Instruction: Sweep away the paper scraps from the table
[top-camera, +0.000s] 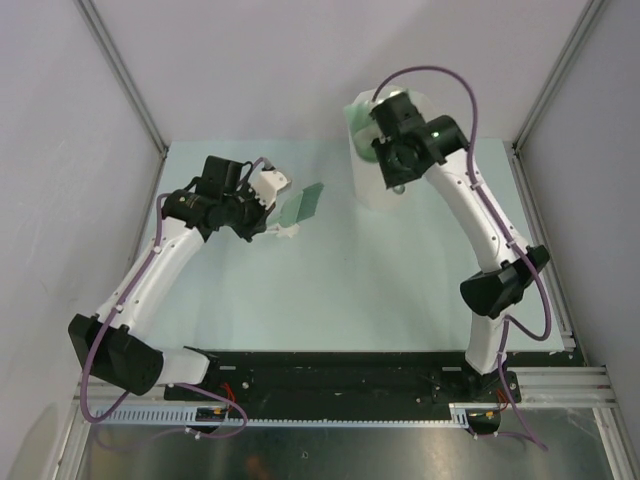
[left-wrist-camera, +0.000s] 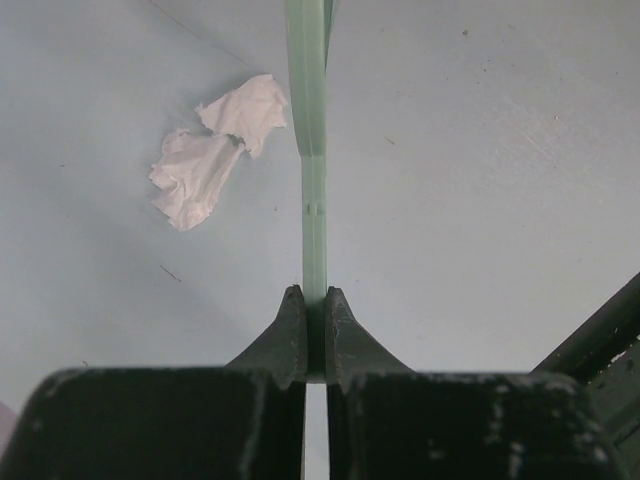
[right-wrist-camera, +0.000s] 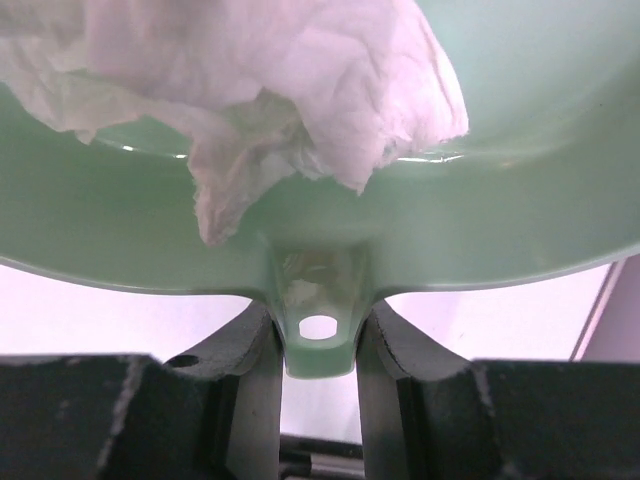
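A crumpled white paper scrap (left-wrist-camera: 215, 160) lies on the pale green table (left-wrist-camera: 480, 180), just left of a thin green sweeper blade (left-wrist-camera: 313, 150). My left gripper (left-wrist-camera: 314, 300) is shut on that blade's near end. From above, the left gripper (top-camera: 275, 212) holds the sweeper (top-camera: 303, 205) at the table's back left, with a scrap (top-camera: 285, 232) beside it. My right gripper (right-wrist-camera: 318, 325) is shut on the handle of the green dustpan (right-wrist-camera: 520, 200). A large paper wad (right-wrist-camera: 260, 80) rests in the pan. The right gripper (top-camera: 395, 155) hangs over the white bin (top-camera: 385, 195).
The tall white bin stands at the back of the table (top-camera: 400, 290), right of centre. Grey walls and metal rails (top-camera: 130, 90) close in the back and both sides. The black base plate (top-camera: 340, 375) runs along the near edge.
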